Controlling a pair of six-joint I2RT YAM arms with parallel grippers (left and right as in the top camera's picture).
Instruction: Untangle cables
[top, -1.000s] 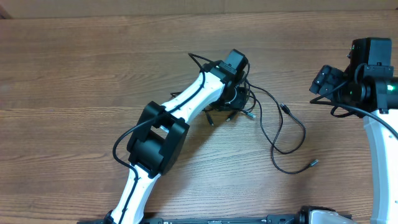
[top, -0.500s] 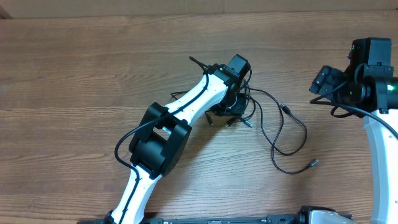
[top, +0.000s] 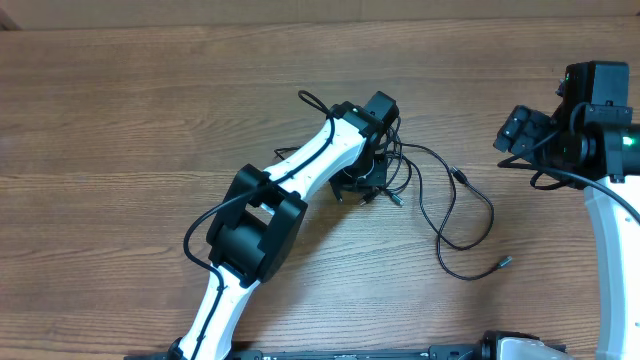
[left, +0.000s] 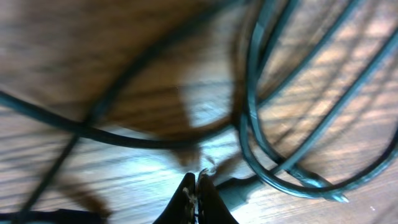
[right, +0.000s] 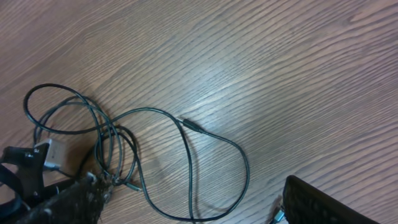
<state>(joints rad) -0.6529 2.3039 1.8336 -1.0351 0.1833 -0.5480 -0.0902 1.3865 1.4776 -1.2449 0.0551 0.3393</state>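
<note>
L arm (top: 320, 160) shifted slightly since 1 s ago, dragging cables (top: 392, 175) knot on bench (top: 120, 120); L fingers (left: 186, 196) pinched shut, can't tell if on a strand, R fingers (right: 329, 202) wide open, empty; risk: blind pull cinches knot tighter.

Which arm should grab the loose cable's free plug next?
Right, probably. The right gripper hangs free with open jaws, and the thin black loose cable with its silvery plug tip trails out toward its side. The left gripper is shut, low in the tangled black cable bundle.
</note>
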